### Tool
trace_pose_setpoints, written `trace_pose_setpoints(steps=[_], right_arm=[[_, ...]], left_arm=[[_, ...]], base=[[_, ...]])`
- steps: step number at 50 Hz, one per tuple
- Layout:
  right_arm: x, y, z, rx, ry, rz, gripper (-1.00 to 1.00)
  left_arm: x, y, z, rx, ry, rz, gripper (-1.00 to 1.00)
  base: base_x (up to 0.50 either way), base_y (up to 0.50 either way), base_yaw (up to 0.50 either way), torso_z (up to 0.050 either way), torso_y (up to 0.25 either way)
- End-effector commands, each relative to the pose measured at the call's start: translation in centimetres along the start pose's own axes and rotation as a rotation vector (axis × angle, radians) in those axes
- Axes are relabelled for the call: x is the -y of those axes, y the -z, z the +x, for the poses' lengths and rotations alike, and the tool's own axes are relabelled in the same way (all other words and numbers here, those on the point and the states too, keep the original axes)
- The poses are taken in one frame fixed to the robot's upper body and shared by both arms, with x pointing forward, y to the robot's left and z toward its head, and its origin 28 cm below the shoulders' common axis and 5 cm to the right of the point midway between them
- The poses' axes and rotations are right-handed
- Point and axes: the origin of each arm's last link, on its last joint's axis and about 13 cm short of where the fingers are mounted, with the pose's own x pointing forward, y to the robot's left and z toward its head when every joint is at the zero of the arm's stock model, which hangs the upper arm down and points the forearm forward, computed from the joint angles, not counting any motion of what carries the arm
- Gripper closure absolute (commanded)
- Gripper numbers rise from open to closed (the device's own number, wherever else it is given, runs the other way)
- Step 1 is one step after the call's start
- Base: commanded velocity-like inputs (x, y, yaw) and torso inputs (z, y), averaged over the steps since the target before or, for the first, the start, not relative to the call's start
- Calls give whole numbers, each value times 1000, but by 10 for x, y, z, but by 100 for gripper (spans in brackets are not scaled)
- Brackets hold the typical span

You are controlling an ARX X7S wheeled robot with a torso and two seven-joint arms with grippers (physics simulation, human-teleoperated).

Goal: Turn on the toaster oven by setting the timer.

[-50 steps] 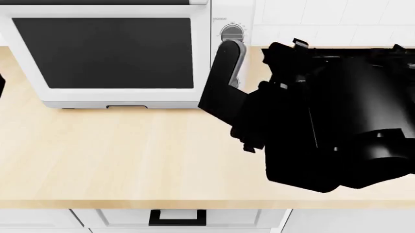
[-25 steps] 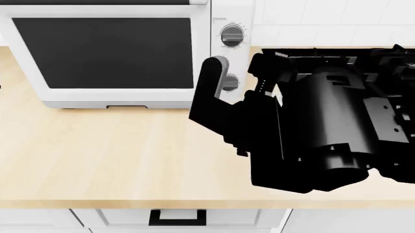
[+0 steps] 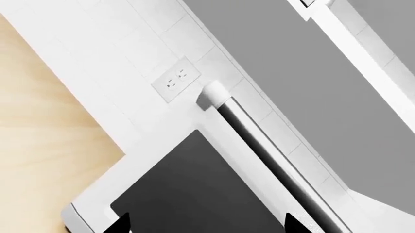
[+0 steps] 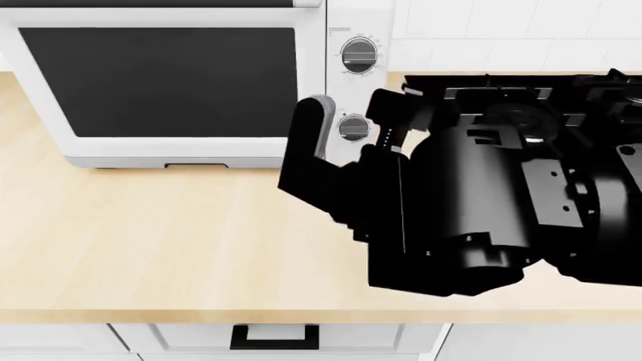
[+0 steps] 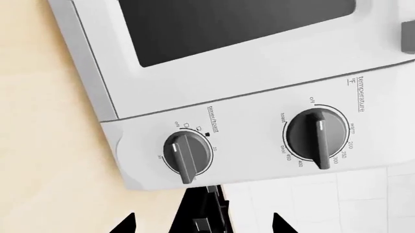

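**Right gripper still moving near the timer knob**

We are reading the panel of the large white toaster oven with the dark glass door in the right wrist view: the small round silver-grey timer knob with a raised bar is carrying "timer/toast", "off" and "10"; the larger silver temperature knob is showing "temperature", "°F", "off", "warm", "200" to "450", "broil", "toast".

We are seeing the black right gripper spread open, one finger left of the timer, nothing held, not touching the knob. The left gripper is showing only two dark tips; we cannot tell its state.

The oven is sitting on a pale wooden countertop, against a white tiled wall with a white socket plate. A black gas hob is lying to the right.
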Motion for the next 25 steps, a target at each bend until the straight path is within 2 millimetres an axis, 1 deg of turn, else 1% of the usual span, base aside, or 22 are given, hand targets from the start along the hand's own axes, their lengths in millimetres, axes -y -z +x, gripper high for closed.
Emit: trace_pose_setpoints(steps=[1,14,19,25], right_arm=[[-7,-1,2,0,-12,-14,-100],[-11,-7,2,17,-4,-9,-100],[-11,-9,6,13,6,-5,-100],[-13,-7,12,9,4,-6,-100]], left_arm=[[-9,0,3,1,-3,-1,-100],[-17,2,1,5,-6,-3,-100],[-20,3,1,4,-6,-3,-100],[-22,5,6,5,-6,-4,-100]], base=[[0,0,0,0,0],[0,0,0,0,0],[0,0,0,0,0],[0,0,0,0,0]])
